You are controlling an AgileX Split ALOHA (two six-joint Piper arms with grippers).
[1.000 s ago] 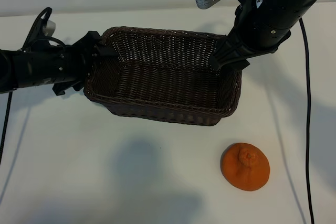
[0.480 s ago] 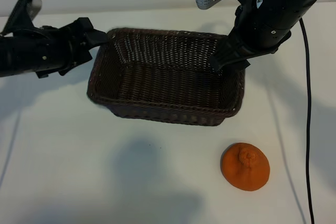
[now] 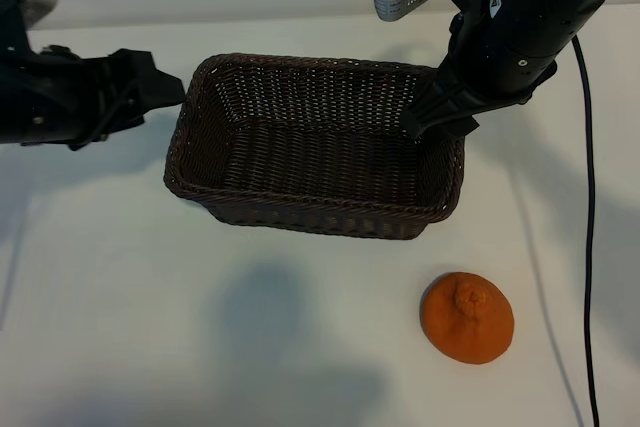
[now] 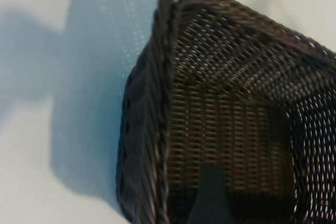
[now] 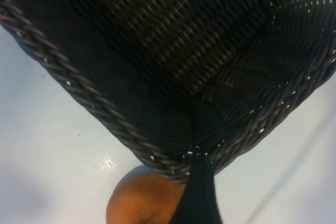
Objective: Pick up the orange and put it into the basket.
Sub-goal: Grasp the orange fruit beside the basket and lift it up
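Note:
The dark-brown wicker basket point(image 3: 300, 209) stands in the middle of the white table, with nothing in it. The orange point(image 3: 467, 317) lies on the table in front of the basket's right end, knobby bump up. My left gripper point(image 3: 165, 97) hovers open just left of the basket's left rim point(image 4: 160, 103), clear of it and holding nothing. My right gripper point(image 3: 432, 119) is open at the basket's far right corner. One of its fingers point(image 5: 197, 182) reaches over the braided rim point(image 5: 79, 90), and the orange point(image 5: 142, 203) shows just beyond the near right corner.
A black cable point(image 3: 585, 197) runs down the table along the right side, past the orange. Bare white tabletop lies in front of the basket and to the left of the orange.
My left gripper has let go of the basket's left rim and drawn back to the left. The basket shifted slightly as it left. The right arm and the orange have not moved.

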